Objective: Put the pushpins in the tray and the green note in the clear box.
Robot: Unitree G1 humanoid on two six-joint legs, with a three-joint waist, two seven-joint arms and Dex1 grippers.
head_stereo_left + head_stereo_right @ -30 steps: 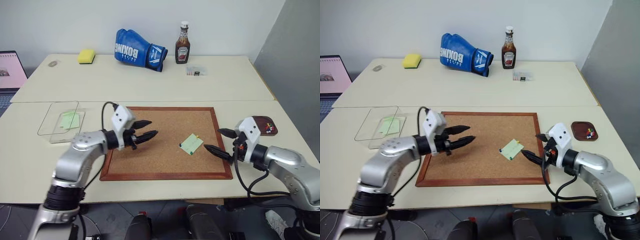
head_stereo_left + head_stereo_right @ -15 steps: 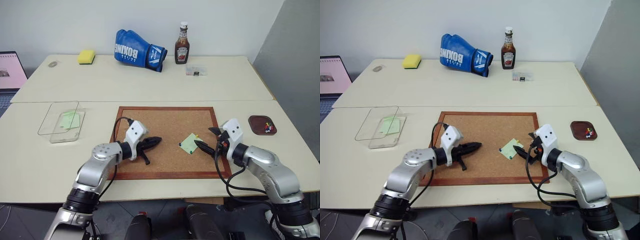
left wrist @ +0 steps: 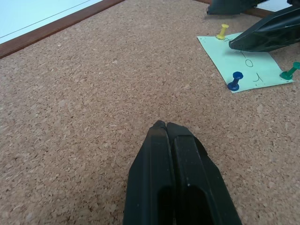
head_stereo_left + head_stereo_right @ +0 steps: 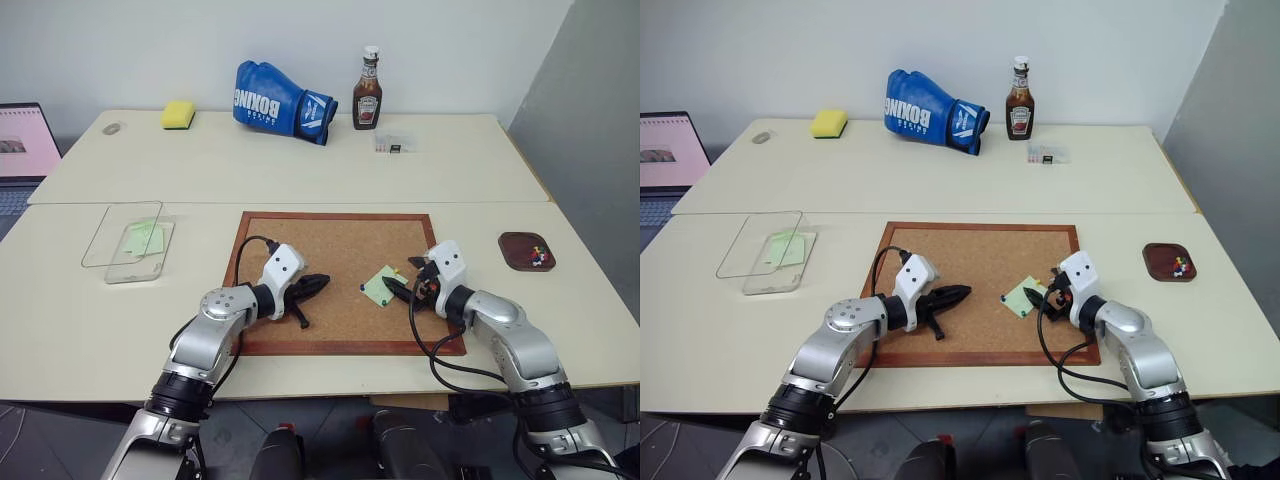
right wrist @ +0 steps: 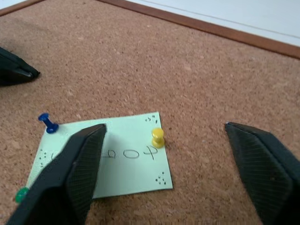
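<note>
- Green note (image 5: 105,159): a pale green square with handwriting, lying flat on the cork board (image 4: 300,240), toward its right half.
- Pushpins: three stand in the note, a yellow one (image 5: 158,137) at one edge, a dark blue one (image 5: 47,123) at a corner, and a green one (image 3: 290,71) at another corner.
- Right gripper (image 5: 164,154): fingers spread wide, low over the board, one fingertip over the note and the other out over bare cork; the yellow pushpin stands between them, touched by neither.
- Left gripper (image 3: 165,125): fingers pressed together with nothing between them, tips low over bare cork, pointing toward the note and well apart from it.
- Tray (image 4: 512,240): small dark brown dish on the table to the right of the board, with several coloured pins already inside.
- Clear box (image 4: 110,225): transparent, on the table left of the board, with a pale green sheet (image 4: 143,238) inside it.
- Far table: a yellow sponge (image 4: 178,114), a blue boxing glove (image 4: 280,100), a sauce bottle (image 4: 368,90) and a tiny clear case (image 4: 395,144).
- Laptop (image 4: 25,150): open at the left edge.
</note>
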